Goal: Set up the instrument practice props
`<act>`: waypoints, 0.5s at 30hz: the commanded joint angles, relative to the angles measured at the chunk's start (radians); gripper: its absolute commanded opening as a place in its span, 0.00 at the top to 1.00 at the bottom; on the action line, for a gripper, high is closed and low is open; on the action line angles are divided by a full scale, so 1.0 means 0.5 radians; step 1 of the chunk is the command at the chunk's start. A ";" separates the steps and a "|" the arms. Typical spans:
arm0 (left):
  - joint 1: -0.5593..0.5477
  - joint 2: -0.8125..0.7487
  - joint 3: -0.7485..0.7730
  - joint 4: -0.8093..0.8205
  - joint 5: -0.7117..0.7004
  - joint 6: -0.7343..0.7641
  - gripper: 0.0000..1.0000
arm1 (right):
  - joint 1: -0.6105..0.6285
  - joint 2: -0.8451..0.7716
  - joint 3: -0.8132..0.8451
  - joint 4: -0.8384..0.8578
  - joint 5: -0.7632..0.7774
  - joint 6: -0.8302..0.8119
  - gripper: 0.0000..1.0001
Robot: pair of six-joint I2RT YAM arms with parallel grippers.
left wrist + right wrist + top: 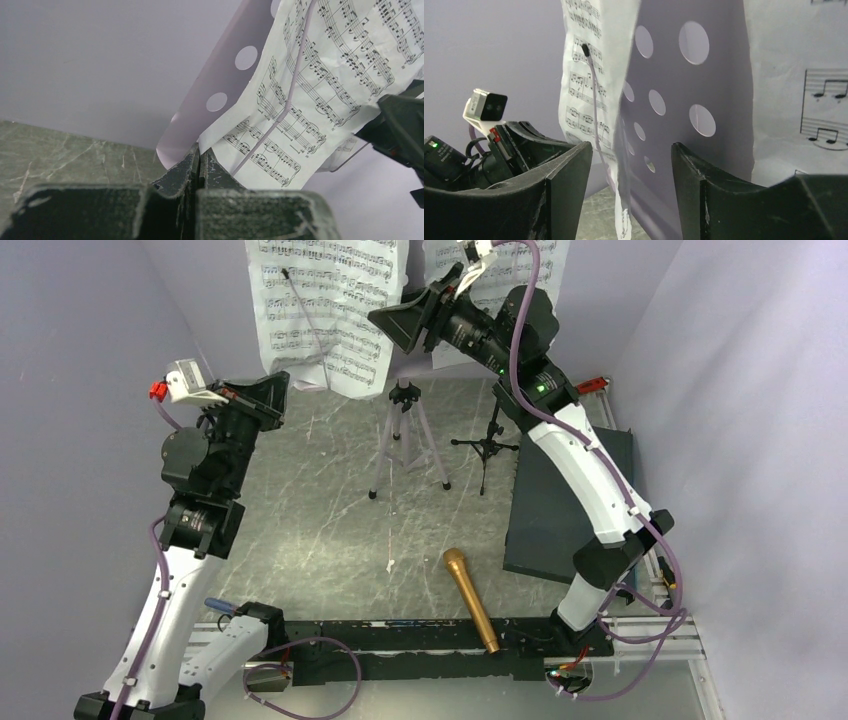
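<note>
Left claw [198, 159] closed, tips at the lower left corner of the music stand [220, 75]; whether it pinches anything is unclear. Right claw [630, 150] gapes around the stand's perforated desk. Two printed sheets [320, 300] hang there, at the far edge of the worktop [300, 520]. The gold microphone [470, 598] lies by the near edge, open room around it.

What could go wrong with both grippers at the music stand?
1. The left gripper is shut at the left sheet's lower corner; pulling could tear it or slip it from the wire holder.
2. The right gripper, open, straddles the music stand; a sideways nudge could tip it onto the nearby mic stand.
</note>
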 commanded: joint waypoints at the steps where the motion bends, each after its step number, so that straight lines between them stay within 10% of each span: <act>1: 0.009 0.011 0.036 0.160 -0.023 -0.076 0.97 | 0.008 -0.084 -0.058 0.093 -0.017 0.013 0.39; 15: 0.009 -0.028 -0.015 0.160 -0.044 -0.060 0.97 | 0.026 -0.034 -0.041 0.067 -0.061 0.046 0.96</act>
